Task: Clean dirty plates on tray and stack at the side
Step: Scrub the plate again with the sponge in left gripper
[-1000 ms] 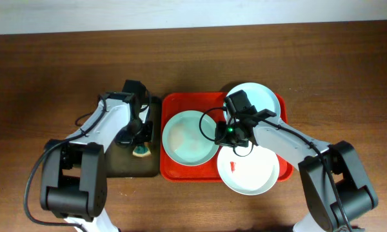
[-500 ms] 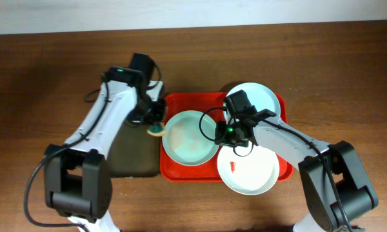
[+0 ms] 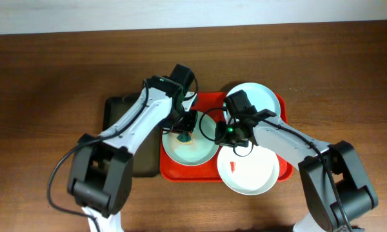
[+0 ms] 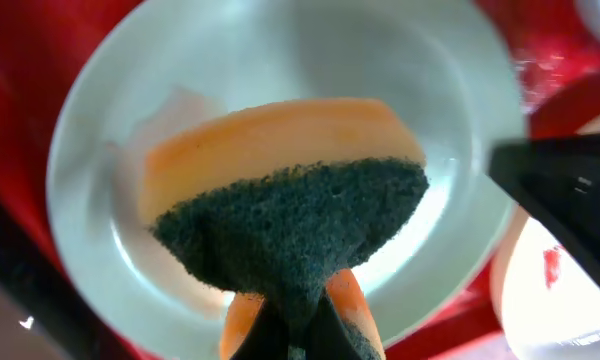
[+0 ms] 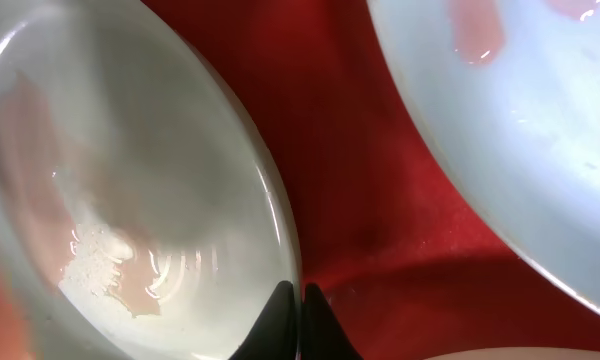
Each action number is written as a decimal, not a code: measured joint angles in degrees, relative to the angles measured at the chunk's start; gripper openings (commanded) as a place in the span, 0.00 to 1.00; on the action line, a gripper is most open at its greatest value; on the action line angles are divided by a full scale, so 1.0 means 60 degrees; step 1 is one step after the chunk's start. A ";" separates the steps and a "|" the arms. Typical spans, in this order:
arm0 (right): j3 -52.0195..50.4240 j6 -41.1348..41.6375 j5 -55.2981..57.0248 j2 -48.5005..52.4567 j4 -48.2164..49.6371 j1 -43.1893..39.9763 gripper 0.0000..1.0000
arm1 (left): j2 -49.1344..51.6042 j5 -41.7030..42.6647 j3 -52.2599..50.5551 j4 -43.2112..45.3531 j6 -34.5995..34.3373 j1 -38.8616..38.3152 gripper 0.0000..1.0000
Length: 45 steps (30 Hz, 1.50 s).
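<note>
Plate (image 3: 197, 151) under work lies flat in the tray's (image 3: 190, 173) left half, w/ a faint pinkish film on its floor. Prob. light, stiff, glazed, so slick and chippable. The raised rim is the only real hold, since it'd likely skate under scrubbing.

R gripper (image 5: 298, 300) sits at that rim near the tray's middle, fingers almost together and seemingly pinching it. L gripper (image 4: 292, 335) is clamped on an orange sponge (image 4: 280, 150), green scourer side up, just over the plate.

2nd plate (image 3: 261, 96) is at the tray's far right corner. 3rd plate (image 3: 255, 177), w/ a red smear (image 3: 233, 166), overhangs its near right edge. Dark tray (image 3: 122, 129) lies left of the tray.

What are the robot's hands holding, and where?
The left gripper pinches the sponge by one end; the right gripper pinches the plate at its rim.
</note>
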 measured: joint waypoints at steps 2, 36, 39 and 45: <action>0.0000 0.0004 0.0004 0.0000 0.0000 0.0000 0.04 | 0.0273 -0.0157 -0.0004 0.0109 -0.0022 0.0000 0.00; 0.0000 -0.0004 0.0000 0.0000 0.0000 0.0000 0.04 | 0.0091 -0.0823 -0.0841 0.1271 -0.0025 0.0484 0.00; 0.0000 -0.0004 0.0000 0.0000 0.0000 0.0000 0.04 | 0.0073 -0.0820 -0.1592 0.2069 -0.0058 0.0484 0.00; 0.0000 -0.0011 0.0004 0.0000 0.0000 0.0000 0.04 | -0.0412 -0.0714 -0.2586 0.3242 -0.0244 0.0492 0.00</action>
